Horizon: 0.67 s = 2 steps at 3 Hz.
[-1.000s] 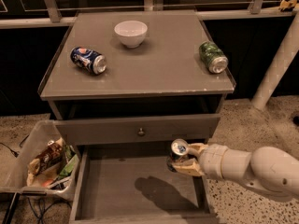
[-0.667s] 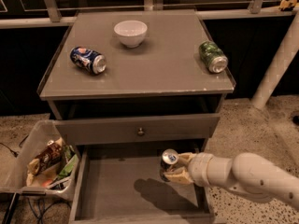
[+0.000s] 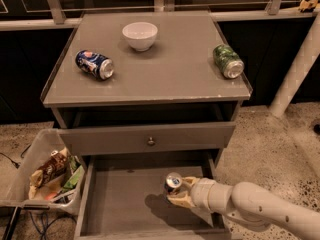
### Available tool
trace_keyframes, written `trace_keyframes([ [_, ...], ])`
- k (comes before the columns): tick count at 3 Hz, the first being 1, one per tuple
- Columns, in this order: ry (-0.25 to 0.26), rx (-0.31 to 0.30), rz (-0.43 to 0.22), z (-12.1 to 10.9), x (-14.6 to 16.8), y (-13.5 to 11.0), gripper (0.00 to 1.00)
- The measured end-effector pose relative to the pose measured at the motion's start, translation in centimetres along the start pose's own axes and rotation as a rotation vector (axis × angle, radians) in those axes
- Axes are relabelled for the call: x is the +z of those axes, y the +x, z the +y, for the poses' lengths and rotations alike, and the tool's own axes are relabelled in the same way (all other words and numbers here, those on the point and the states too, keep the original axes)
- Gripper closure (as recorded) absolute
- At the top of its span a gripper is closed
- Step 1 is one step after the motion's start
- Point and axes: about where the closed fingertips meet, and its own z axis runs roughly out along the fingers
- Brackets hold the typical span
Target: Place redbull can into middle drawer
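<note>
"Low at 5 o'clock, over the open drawer (image 3: 125, 206): is that the tool (image 3: 176, 193)?"

"Yes. It reaches in from the right on a pale arm (image 3: 260, 209), and its fingers are pinched on the slim can (image 3: 173, 182)."

"How does that can sit?"

"Roughly upright, with its silver top toward the camera. It is over the right half of the grey drawer floor, with a dark shadow just beside it at 9 o'clock. Whether its base touches the floor, I cannot tell."

"And above the drawer?"

"At 12 o'clock from the tool is a closed drawer front (image 3: 110, 139) with a small round knob (image 3: 151, 141) in its middle. Above that is the counter (image 3: 165, 79)."

"What lies on it?"

"A white bowl (image 3: 140, 35) sits near the back edge at 12 o'clock. A blue can (image 3: 95, 64) lies on its side at 9 o'clock and a green can (image 3: 228, 61) lies on its side at 3 o'clock, both well apart from the bowl."

"Anything on the ground?"

"A clear bin (image 3: 30, 156) of wrappers stands at 9 o'clock from the drawer, just beside its left wall."
</note>
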Motion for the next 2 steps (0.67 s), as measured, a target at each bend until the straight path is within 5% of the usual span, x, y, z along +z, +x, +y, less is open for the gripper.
trace_keyframes([
  [2, 0.055, -0.059, -0.079, -0.3, 6.8, 3.5, 1.0],
])
